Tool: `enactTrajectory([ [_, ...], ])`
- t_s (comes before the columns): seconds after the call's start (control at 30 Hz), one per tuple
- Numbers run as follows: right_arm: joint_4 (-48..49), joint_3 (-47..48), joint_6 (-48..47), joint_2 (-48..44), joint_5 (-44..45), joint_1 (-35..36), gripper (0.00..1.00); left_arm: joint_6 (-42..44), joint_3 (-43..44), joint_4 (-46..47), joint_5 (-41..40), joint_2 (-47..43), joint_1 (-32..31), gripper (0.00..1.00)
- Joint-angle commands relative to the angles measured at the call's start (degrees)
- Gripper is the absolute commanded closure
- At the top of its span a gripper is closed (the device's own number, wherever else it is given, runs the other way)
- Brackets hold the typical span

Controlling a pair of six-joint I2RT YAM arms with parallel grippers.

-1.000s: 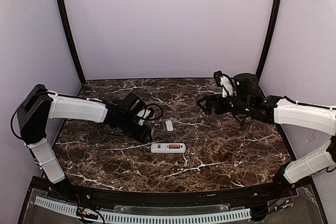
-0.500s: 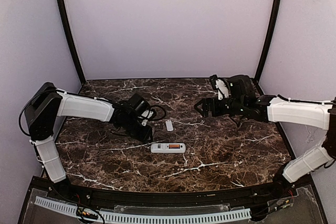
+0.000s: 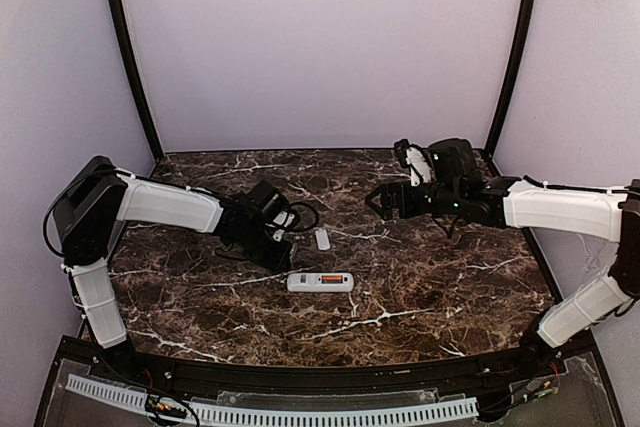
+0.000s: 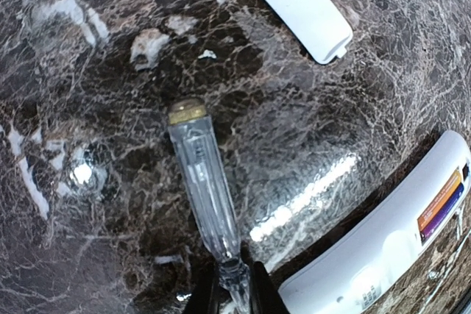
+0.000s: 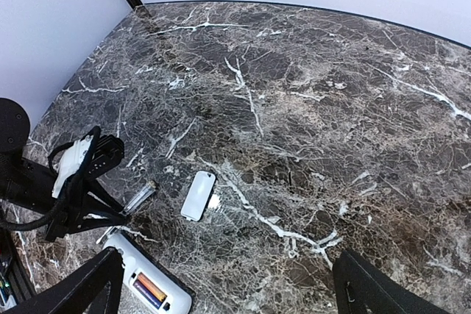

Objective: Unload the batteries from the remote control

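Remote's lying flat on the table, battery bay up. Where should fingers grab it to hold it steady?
Probably pinch the remote control across its two long edges, coming straight down from above, at the plain white end away from the orange battery. It lies flat, so only those narrow sides offer opposed faces, and that end keeps the fingers off the open bay.

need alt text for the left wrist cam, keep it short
The left claw pinches the narrow end of a clear tool with a brass cap, seen against the dark marble table. A white remote control with an orange battery exposed lies at lower right; a small white cover piece lies at the top.
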Motion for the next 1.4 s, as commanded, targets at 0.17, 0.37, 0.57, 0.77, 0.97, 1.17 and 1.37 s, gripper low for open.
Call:
enactTrajectory([
  [0.17, -0.66, -1.54, 0.86, -3.16, 2.14, -0.32, 0.01, 0.72, 0.33, -0.44, -1.07, -0.89, -0.63, 1.00],
  [0.37, -2.48, 0.12, 1.00, -4.08, 0.32, -0.36, 0.02, 2.51, -0.36, 0.97, 2.27, -7.97, -0.66, 1.00],
  [0.57, -4.75, 3.93, -0.46, -3.06, -9.24, -1.27, 0.01, 9.88, 3.29, -4.27, 7.49, -12.01, -0.68, 1.00],
  [0.77, -8.44, 8.57, -2.09, -1.78, -17.95, -2.85, 0.01, 17.31, 9.02, -10.08, 8.81, -13.60, -0.60, 1.00],
  [0.97, -12.57, 12.16, -1.41, -1.35, -24.09, -4.17, 0.02, 22.12, 11.47, -8.13, 8.09, -14.05, -0.64, 1.00],
  [1.17, -20.85, 16.16, -1.47, 0.79, -29.50, -4.31, 0.02, 28.44, 7.92, -1.19, 10.36, -16.70, -0.64, 1.00],
  [1.37, -24.58, 18.90, -2.20, 3.71, -39.74, -4.34, 0.02, 30.76, 4.77, -1.61, 17.05, -19.18, -0.66, 1.00],
])
